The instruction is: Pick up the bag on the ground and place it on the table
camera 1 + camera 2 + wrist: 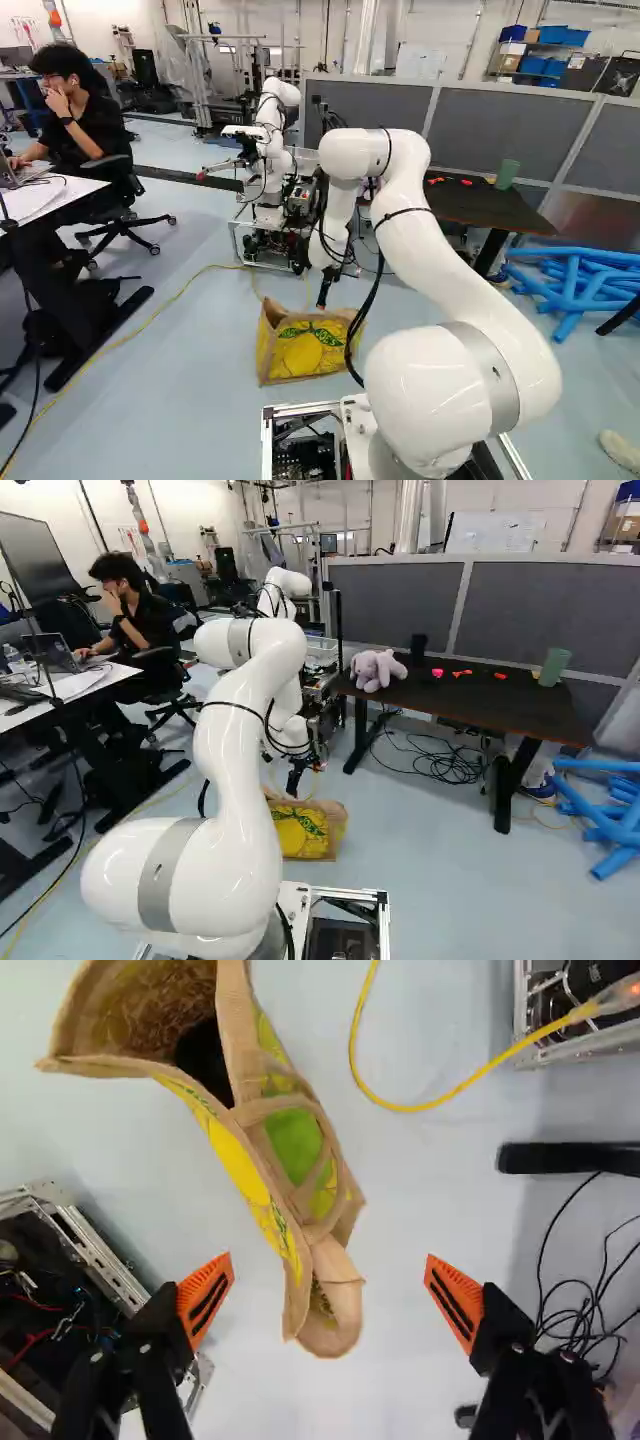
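A yellow-and-green bag with brown fabric edges and handles point(310, 352) stands on the pale blue floor point(205, 400), below the black two-fingered pincer point(322, 298). In the wrist view, one narrow end lies between the fingers, while its open mouth extends ahead of them. The pincer is wide open and empty, its orange ridged pads point(205, 1300) apart from the bag on either side. A yellow cable point(150, 320) runs nearby. Another white robot arm point(271, 130) stands beyond the bag. The dark-topped table point(450, 706) bears a lavender plush toy point(376, 669) and a green cup point(554, 667).
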Available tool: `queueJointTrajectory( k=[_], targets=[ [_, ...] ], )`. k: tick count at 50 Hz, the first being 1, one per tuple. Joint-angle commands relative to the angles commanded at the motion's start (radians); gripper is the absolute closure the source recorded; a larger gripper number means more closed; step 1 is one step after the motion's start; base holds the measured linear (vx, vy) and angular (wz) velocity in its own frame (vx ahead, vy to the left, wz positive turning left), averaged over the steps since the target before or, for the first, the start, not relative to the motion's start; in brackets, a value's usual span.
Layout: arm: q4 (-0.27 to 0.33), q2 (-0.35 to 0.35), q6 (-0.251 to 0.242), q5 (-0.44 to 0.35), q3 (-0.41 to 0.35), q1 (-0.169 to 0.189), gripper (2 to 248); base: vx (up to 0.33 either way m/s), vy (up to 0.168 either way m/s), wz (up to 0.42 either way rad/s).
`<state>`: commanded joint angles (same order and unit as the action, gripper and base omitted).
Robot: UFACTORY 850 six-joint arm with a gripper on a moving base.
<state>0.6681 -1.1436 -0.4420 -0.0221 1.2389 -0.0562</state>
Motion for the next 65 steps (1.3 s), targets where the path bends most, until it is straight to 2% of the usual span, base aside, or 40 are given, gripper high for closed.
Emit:
queueJointTrajectory(
  k=[18,22,41,65],
  targets=[
    [0.001,-0.068,-0.19,0.0,0.053,0.0,3,0.0,0.0,0.0],
    [0.001,-0.083,-0.214,0.0,0.065,0.0,3,0.0,0.0,0.0],
    [0.001,-0.154,-0.231,0.0,0.125,-0.003,3,0.0,0.0,0.0],
    [0.001,-0.247,-0.231,0.0,0.211,-0.046,3,0.0,0.0,0.0]
  ],
)
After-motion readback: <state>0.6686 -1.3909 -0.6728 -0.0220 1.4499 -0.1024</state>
